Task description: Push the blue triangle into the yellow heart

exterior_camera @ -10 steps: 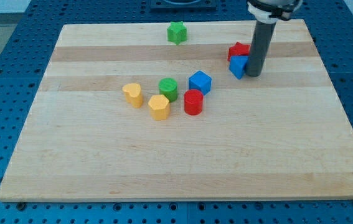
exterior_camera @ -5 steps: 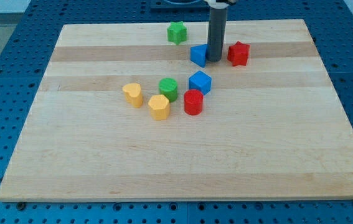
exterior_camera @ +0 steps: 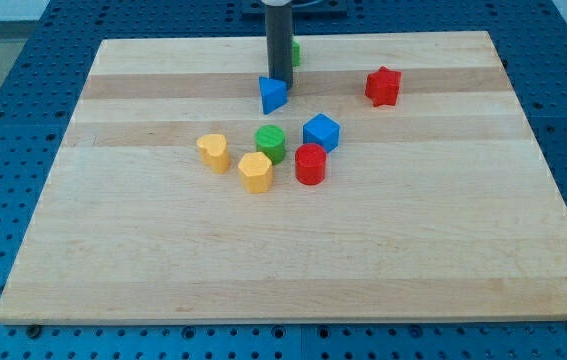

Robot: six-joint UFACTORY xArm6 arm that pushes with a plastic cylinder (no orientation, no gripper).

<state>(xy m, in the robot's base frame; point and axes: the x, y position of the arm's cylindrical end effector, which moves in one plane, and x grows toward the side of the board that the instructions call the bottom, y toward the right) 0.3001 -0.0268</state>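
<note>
The blue triangle [exterior_camera: 273, 95] lies near the view's top middle of the wooden board [exterior_camera: 443, 240]. My tip [exterior_camera: 280, 82] rests against its upper edge, the dark rod rising straight above it. The yellow heart [exterior_camera: 213, 151] sits lower left of the triangle, just a little apart from the cluster's other blocks. The rod hides most of a green block [exterior_camera: 294, 52] behind it.
A green cylinder [exterior_camera: 270, 143], a yellow hexagon [exterior_camera: 255, 171], a red cylinder [exterior_camera: 310, 164] and a blue cube [exterior_camera: 320, 132] cluster right of the heart. A red star [exterior_camera: 383, 86] lies at the upper right.
My tip has swept from the view's right to the left, pushing the blue triangle away from the red star toward the board's top middle. The red star stayed in place.
</note>
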